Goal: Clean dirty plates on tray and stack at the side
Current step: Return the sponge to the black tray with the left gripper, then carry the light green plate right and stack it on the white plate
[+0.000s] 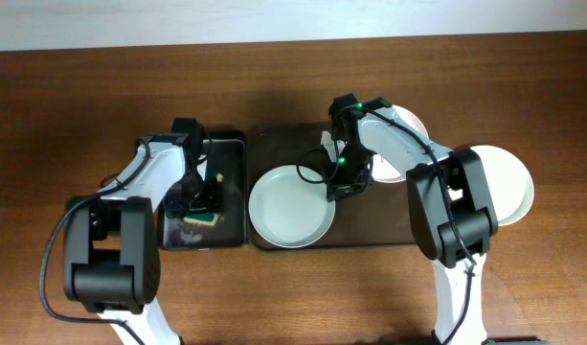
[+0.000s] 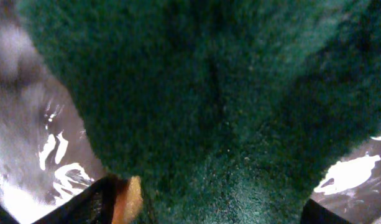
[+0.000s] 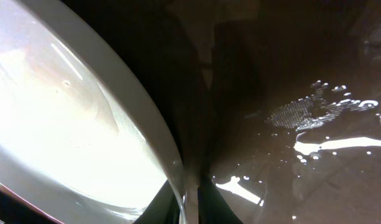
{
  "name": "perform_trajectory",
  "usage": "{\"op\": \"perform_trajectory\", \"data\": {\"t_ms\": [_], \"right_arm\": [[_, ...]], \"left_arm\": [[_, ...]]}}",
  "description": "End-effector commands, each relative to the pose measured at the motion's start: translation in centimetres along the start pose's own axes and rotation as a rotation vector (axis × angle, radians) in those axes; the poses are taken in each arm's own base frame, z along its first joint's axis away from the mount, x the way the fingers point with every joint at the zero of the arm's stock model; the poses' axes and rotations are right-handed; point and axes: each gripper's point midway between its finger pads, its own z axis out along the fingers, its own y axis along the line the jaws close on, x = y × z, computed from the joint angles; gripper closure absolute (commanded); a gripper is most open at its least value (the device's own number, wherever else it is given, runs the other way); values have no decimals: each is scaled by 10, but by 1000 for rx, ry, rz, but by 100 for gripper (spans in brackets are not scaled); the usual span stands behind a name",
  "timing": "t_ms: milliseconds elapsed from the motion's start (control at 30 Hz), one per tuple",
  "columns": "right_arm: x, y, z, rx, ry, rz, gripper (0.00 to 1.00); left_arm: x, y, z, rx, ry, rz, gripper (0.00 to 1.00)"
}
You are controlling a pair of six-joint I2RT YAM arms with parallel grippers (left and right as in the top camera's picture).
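Note:
A pale greenish plate [image 1: 291,206] lies at the left end of the dark brown tray [image 1: 379,225]. My right gripper [image 1: 339,184] is shut on its right rim; in the right wrist view the rim [image 3: 66,112] runs between the fingers [image 3: 190,205] above the wet tray floor [image 3: 302,93]. A pinkish plate [image 1: 413,125] lies at the tray's far right, mostly hidden by the right arm. A white plate [image 1: 508,182] sits on the table right of the tray. My left gripper [image 1: 199,203] is closing on a green sponge [image 2: 209,93], its fingers [image 2: 206,208] on either side.
A smaller black tray [image 1: 231,153] stands left of the brown tray and holds the sponge [image 1: 199,218]; its wet, shiny floor shows in the left wrist view [image 2: 28,124]. Both arms reach in from the table's front edge.

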Motion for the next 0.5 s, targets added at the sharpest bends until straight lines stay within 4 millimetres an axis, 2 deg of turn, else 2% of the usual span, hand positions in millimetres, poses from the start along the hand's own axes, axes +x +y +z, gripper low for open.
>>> {"op": "perform_trajectory", "data": {"t_ms": [0,100,167,200,233,267,300,333,433,467], "right_arm": [[4,-15,7,58,19,21,87],[4,-15,7,57,19,21,87],[4,-15,7,58,19,21,87],[4,-15,7,58,19,21,81],[4,-15,7,58,17,20,71],[2,-15,7,57,11,18,72],[1,-14,7,56,4,16,89],[0,-14,7,56,2,15,96],[-1,-13,4,56,-7,11,96],[-3,-10,-6,59,-34,2,96]], "left_arm": [[3,-1,-2,20,-9,2,100],[-1,-2,-5,22,-25,2,100],[-10,-4,-27,34,-93,3,100],[-11,-4,-39,41,-129,4,49],[-9,-4,-48,43,-143,4,0],[-5,-3,-51,42,-137,4,0],[-2,-3,-50,40,-124,3,1],[-2,-3,-50,40,-123,3,0],[-2,-3,-50,40,-124,3,1],[-2,-3,-50,40,-124,3,1]]}}
